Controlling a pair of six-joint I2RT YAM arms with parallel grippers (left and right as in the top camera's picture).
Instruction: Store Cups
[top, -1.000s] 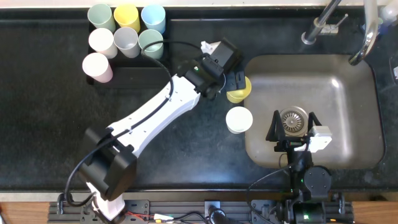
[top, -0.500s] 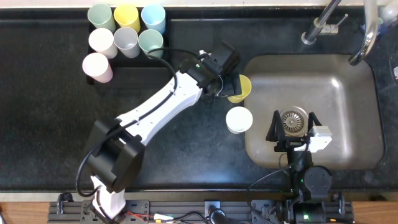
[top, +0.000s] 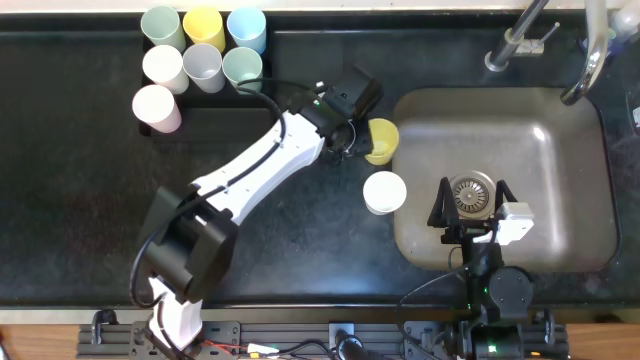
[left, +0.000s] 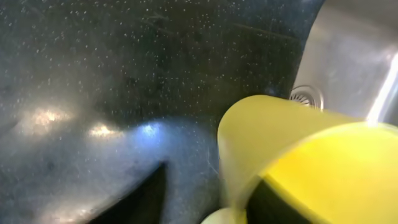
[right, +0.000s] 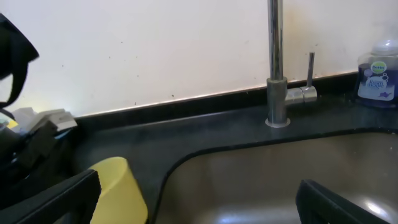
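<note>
Clamping a tilted yellow plastic cup (top: 383, 140), my left gripper (top: 367, 137) sits at the steel sink's (top: 560, 110) 10 o'clock. My right gripper (top: 470, 198) gapes wide, empty.

The left arm stretches toward 1 o'clock, left gripper (top: 366, 138) clamping a cup (top: 384, 141); right gripper (top: 472, 197) at 3 o'clock gapes.

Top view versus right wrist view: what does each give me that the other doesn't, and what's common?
Top view gives the stored cups, the pink cup beside them, the white cup at the sink's edge and the drain. Right wrist view gives the soap bottle front-on and the wall behind the counter. Common: the yellow cup held by the left gripper, the faucet and the sink basin.
</note>
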